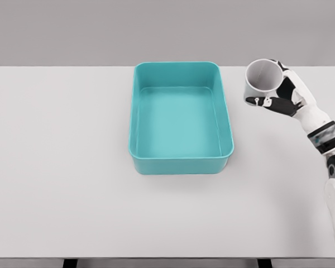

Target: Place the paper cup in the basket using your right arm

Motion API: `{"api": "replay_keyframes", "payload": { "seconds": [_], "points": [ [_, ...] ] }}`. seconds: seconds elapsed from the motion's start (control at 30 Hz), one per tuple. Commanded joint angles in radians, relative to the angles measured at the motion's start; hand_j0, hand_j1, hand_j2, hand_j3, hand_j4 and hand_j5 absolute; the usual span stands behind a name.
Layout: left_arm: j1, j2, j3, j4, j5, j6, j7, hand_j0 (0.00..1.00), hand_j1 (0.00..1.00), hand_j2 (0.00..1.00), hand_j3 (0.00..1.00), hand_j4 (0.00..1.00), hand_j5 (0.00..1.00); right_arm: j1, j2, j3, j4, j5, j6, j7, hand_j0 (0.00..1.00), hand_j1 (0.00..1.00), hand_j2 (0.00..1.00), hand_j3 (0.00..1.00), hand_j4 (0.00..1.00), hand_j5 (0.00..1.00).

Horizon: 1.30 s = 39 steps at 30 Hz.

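A wide white table (61, 184) is filling most of the head view, its far edge running along a grey wall and its near edge showing dark legs below. On it, a little right of the middle and toward the far side, a teal basket (135, 111) is sitting — a rectangular tub with rounded corners, its long sides running near to far, with nothing lying inside it.

The white right arm (329, 151) is coming in from the right edge, a dark band around the wrist, and reaching toward the far right part of the table. The right hand (290, 95) is grasping the paper cup (261, 81) — the fingers are wrapping around its side, the dark-tipped thumb lying across the near wall. The cup is tilting, its open mouth facing up and toward the camera so the pale inside is showing. It is hanging just right of the basket's far right corner, outside the rim, apparently lifted off the table.
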<state>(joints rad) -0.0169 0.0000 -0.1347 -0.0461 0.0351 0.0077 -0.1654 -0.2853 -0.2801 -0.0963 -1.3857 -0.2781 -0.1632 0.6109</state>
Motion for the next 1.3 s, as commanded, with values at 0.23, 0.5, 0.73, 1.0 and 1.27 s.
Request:
{"api": "replay_keyframes", "payload": {
  "seconds": [0.23, 0.5, 0.73, 1.0, 1.27],
  "points": [
    [0.0, 0.0, 0.001, 0.0, 0.0, 0.0, 0.0, 1.0, 1.0, 1.0, 1.0, 1.0, 1.0, -0.025, 0.001, 0.066, -0.102, 0.102, -0.001, 0.0, 0.59, 0.59, 0.59, 0.59, 0.59, 0.59],
    [0.0, 0.0, 0.0, 0.0, 0.0, 0.0, 0.0, 1.0, 1.0, 1.0, 1.0, 1.0, 1.0, -0.058, 0.002, 0.099, -0.154, 0.166, 0.004, 0.0, 0.59, 0.59, 0.59, 0.59, 0.59, 0.59],
    [0.0, 0.0, 0.001, 0.0, 0.0, 0.0, 0.0, 1.0, 1.0, 1.0, 1.0, 1.0, 1.0, -0.1, 0.047, 0.162, -0.156, 0.275, 0.005, 0.0, 0.59, 0.59, 0.59, 0.59, 0.59, 0.59],
    [0.0, 0.0, 0.001, 0.0, 0.0, 0.0, 0.0, 1.0, 1.0, 1.0, 1.0, 1.0, 1.0, -0.118, 0.049, 0.214, -0.225, 0.384, 0.04, 0.0, 0.59, 0.59, 0.59, 0.59, 0.59, 0.59],
    [0.0, 0.0, 0.001, 0.0, 0.0, 0.0, 0.0, 1.0, 1.0, 1.0, 1.0, 1.0, 1.0, -0.169, 0.045, 0.316, -0.227, 0.457, 0.065, 0.0, 0.58, 0.58, 0.58, 0.58, 0.58, 0.58]
  ]
}}
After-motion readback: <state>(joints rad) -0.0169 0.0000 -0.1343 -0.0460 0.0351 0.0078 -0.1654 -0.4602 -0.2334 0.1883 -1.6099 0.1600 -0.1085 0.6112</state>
